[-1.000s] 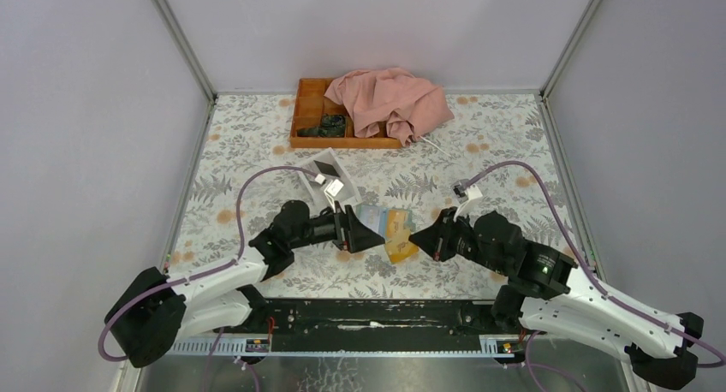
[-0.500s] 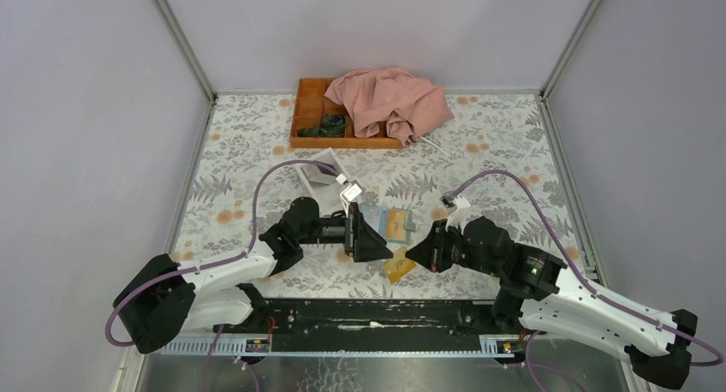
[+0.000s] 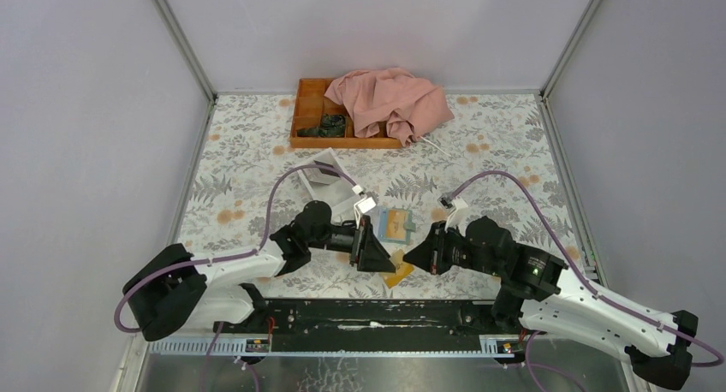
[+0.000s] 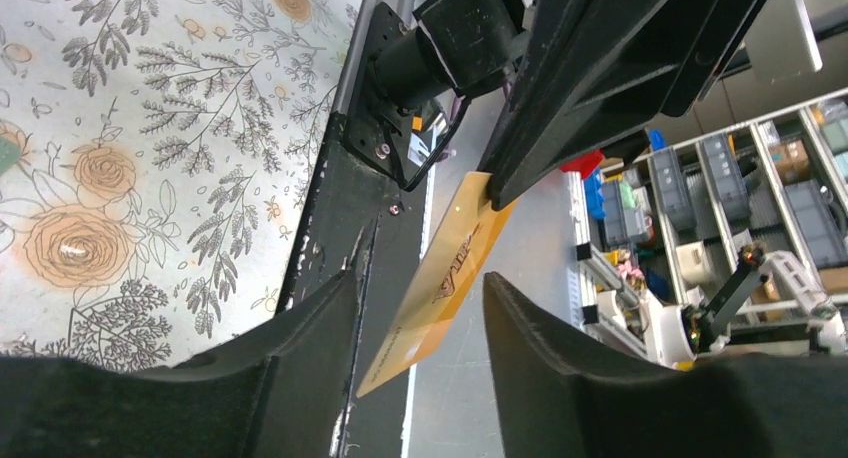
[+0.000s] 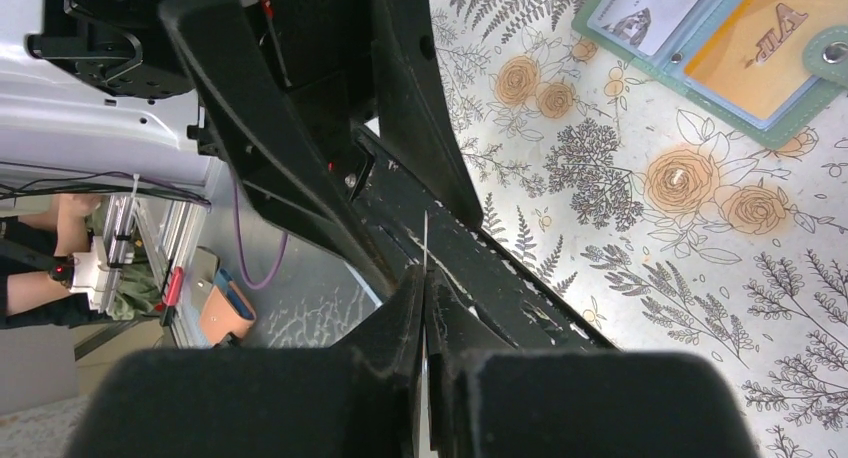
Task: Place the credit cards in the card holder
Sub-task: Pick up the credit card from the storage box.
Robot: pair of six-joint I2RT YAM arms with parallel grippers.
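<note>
Orange card [image 4: 440,268] hangs mid-air near the table [image 3: 257,152] front edge, one end clamped tight in the right gripper [image 5: 424,296]. Left gripper [image 4: 418,290] straddles the free end, jaws apart, not touching it. Card holder [image 3: 395,225] lies open just beyond. Risk: if right releases before left bites, the card drops toward the black rail [image 3: 342,315]. It also sits skewed, so it could pivot.
</note>
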